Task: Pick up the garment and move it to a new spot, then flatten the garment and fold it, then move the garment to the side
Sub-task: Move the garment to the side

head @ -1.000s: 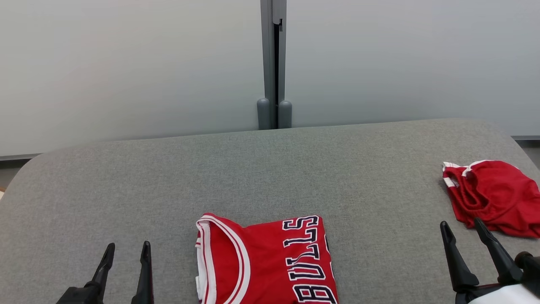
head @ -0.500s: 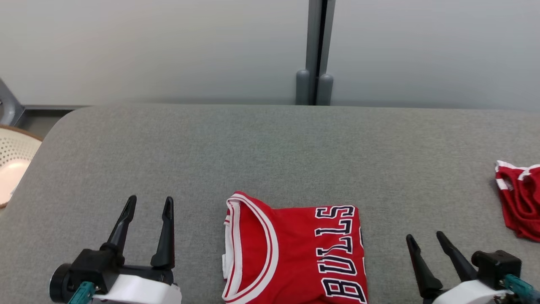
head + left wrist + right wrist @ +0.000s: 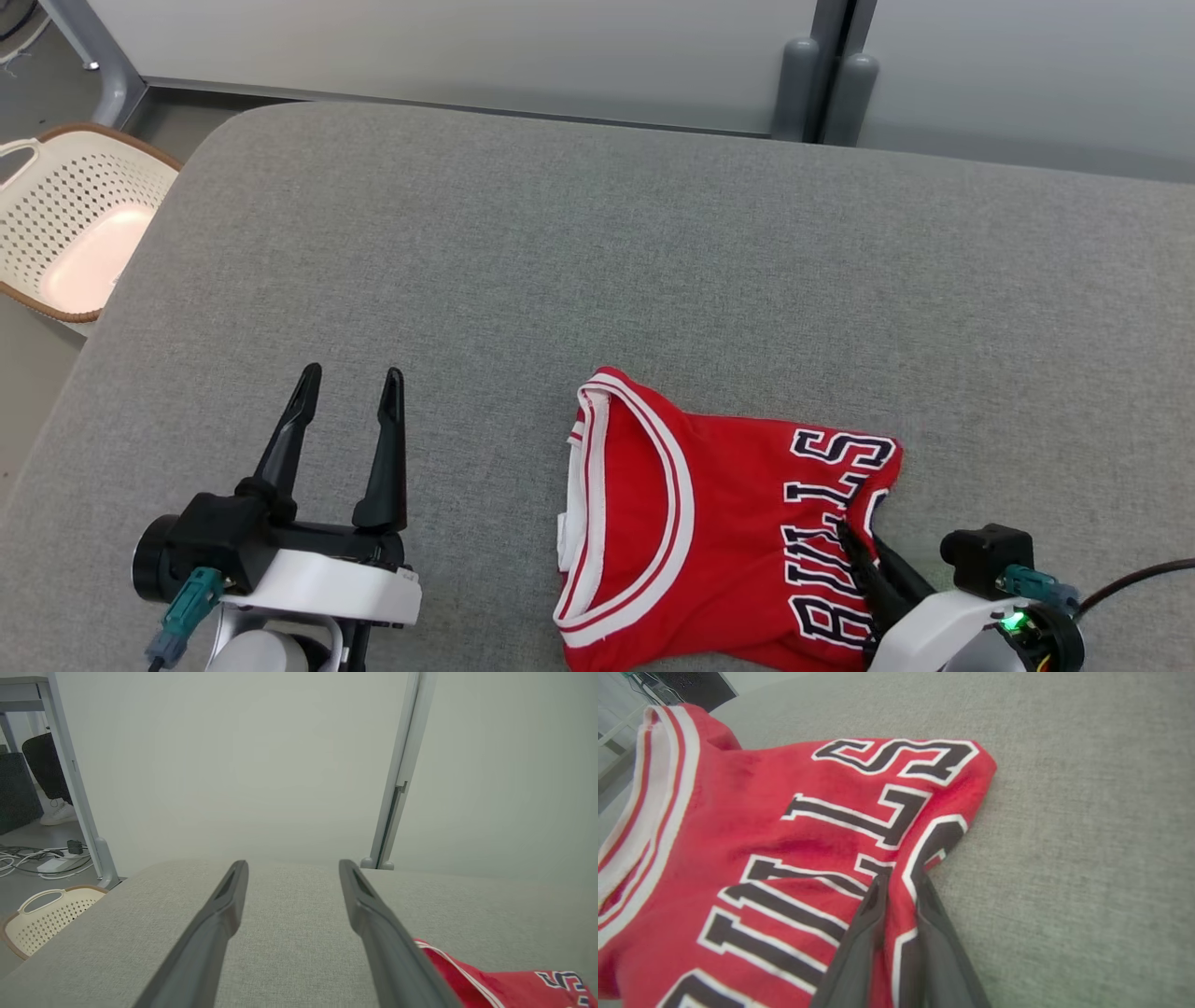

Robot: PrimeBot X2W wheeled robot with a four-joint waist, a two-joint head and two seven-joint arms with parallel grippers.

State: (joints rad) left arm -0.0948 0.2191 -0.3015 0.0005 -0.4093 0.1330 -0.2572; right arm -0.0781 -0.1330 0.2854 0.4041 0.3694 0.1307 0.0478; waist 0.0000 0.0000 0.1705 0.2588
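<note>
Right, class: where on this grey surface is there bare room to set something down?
Bare: the grey surface between the Bulls jersey and its far edge, and right of the jersey. Crowded: the near edge, with left claw, jersey and right claw.

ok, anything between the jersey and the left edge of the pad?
Only the left tool, open, sits left of the jersey; otherwise the grey pad looks bare to that edge. Right tool pinches the jersey's right edge.
</note>
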